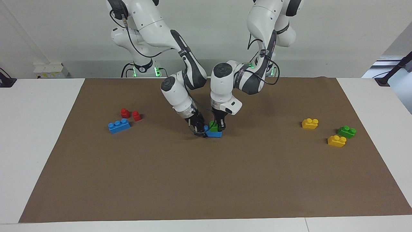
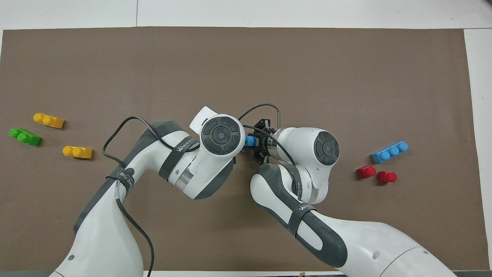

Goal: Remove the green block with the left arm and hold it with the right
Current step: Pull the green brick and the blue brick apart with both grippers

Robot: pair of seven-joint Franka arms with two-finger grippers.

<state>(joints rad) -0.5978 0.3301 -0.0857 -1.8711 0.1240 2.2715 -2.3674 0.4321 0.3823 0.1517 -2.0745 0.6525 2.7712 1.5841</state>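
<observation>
In the facing view, a small green block (image 1: 212, 125) sits on top of a blue brick (image 1: 214, 134) on the brown mat, midway between the arms. My left gripper (image 1: 219, 127) reaches down from above and is shut on the green block. My right gripper (image 1: 201, 131) comes in low and slanted, shut on the end of the blue brick that points toward the right arm's end of the table. From overhead, only a bit of the blue brick (image 2: 250, 141) shows beside the right gripper (image 2: 258, 143). The left wrist hides the green block and the left fingers there.
Two yellow bricks (image 1: 310, 123) (image 1: 336, 140) and another green brick (image 1: 346, 131) lie toward the left arm's end. A longer blue brick (image 1: 119, 125) and two red pieces (image 1: 125, 112) (image 1: 136, 116) lie toward the right arm's end. The mat (image 1: 206, 180) covers most of the white table.
</observation>
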